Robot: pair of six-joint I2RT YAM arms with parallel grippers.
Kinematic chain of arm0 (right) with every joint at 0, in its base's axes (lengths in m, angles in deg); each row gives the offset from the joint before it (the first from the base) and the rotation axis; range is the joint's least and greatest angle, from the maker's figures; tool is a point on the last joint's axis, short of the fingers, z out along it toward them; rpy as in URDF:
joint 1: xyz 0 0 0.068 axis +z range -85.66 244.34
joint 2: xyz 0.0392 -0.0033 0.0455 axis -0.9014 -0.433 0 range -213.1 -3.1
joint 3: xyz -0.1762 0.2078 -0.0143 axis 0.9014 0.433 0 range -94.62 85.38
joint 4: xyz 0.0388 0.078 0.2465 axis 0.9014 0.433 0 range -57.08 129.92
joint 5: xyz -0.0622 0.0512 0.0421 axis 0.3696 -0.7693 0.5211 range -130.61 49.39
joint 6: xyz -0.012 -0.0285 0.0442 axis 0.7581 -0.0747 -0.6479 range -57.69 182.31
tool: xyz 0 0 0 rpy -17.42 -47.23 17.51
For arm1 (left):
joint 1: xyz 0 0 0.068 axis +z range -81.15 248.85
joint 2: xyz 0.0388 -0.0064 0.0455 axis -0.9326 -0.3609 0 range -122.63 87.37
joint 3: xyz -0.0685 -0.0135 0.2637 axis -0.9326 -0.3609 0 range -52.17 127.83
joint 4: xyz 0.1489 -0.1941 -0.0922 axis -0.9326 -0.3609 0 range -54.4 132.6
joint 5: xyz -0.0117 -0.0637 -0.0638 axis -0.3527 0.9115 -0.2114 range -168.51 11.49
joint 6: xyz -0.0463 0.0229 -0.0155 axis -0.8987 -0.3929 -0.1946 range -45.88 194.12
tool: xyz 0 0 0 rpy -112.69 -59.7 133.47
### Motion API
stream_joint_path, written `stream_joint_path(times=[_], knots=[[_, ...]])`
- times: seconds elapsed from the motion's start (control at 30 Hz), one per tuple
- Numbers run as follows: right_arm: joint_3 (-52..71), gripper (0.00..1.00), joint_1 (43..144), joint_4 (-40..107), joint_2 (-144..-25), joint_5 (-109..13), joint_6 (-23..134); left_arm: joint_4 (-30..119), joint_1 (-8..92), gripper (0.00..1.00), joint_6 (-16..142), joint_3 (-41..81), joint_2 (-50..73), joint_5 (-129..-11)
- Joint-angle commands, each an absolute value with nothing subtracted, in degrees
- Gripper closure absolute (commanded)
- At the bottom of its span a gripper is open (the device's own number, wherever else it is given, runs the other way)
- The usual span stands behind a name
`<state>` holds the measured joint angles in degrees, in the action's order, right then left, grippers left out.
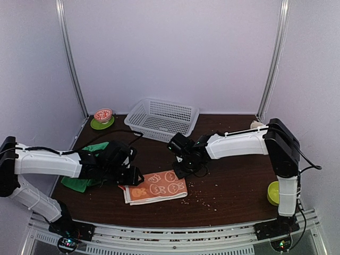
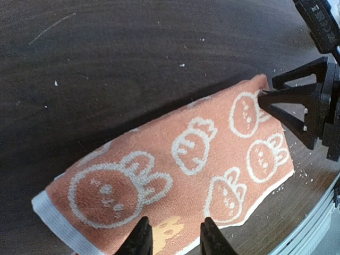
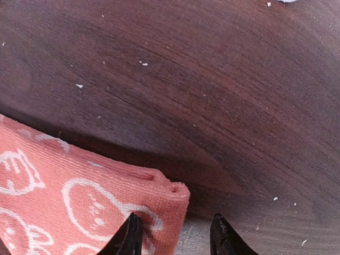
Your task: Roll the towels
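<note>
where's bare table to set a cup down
Widest bare patch: front right, between the orange towel and the yellow object, only crumbs there. A smaller one sits between bowl, basket and left arm, crossed by a cable. Crowded: left gripper and right gripper at the orange towel, green towel alongside.

Light is soft and even. The overhead view is slightly grainy. In both wrist views the orange towel [image 3: 79, 196] casts a dark shadow onto the desk [image 3: 212, 79].
</note>
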<state>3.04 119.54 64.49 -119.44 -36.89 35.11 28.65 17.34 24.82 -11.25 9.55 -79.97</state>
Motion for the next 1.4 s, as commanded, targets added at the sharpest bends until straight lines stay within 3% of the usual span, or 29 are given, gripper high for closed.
stream_joint_path(times=[0.0,0.23,0.33,0.5,0.73,0.87,0.97,1.07,1.17,1.27,1.37], knots=[[1.42,0.57,118.83,68.26,-120.68,-31.93,35.68,31.56,17.17,0.68,26.30,-11.82,7.83,-75.11],[6.21,0.72,116.16,65.71,-120.28,-33.25,33.66,32.38,17.17,0.68,27.46,-13.04,5.89,-71.44],[8.24,0.74,115.16,64.22,-119.75,-34.57,32.85,33.38,17.08,0.69,27.64,-13.47,3.53,-69.67],[11.06,0.74,113.37,61.90,-118.70,-37.14,31.24,33.64,17.08,0.74,27.88,-13.52,-1.41,-68.44],[15.66,0.74,109.64,59.21,-116.08,-39.14,30.37,33.13,16.99,0.98,27.97,-15.91,-3.89,-67.61],[15.88,0.71,109.19,58.88,-114.86,-40.26,31.56,32.51,16.99,1.00,28.32,-16.38,-3.02,-67.65],[15.74,0.61,109.26,58.20,-111.69,-41.97,31.58,31.55,16.99,1.00,28.85,-15.10,-1.49,-67.53],[15.18,0.53,109.58,58.72,-107.66,-42.40,31.06,29.27,16.91,0.91,29.60,-12.62,1.10,-67.85],[14.90,0.51,111.02,60.11,-104.55,-42.06,30.97,26.90,16.90,0.71,31.02,-9.32,4.02,-67.70],[15.74,0.52,113.17,61.21,-102.15,-41.78,30.53,24.95,16.90,0.57,32.33,-6.11,6.53,-67.31],[18.21,0.58,115.51,60.15,-99.89,-42.70,29.22,24.37,16.97,0.53,33.01,-2.94,7.51,-67.55]])
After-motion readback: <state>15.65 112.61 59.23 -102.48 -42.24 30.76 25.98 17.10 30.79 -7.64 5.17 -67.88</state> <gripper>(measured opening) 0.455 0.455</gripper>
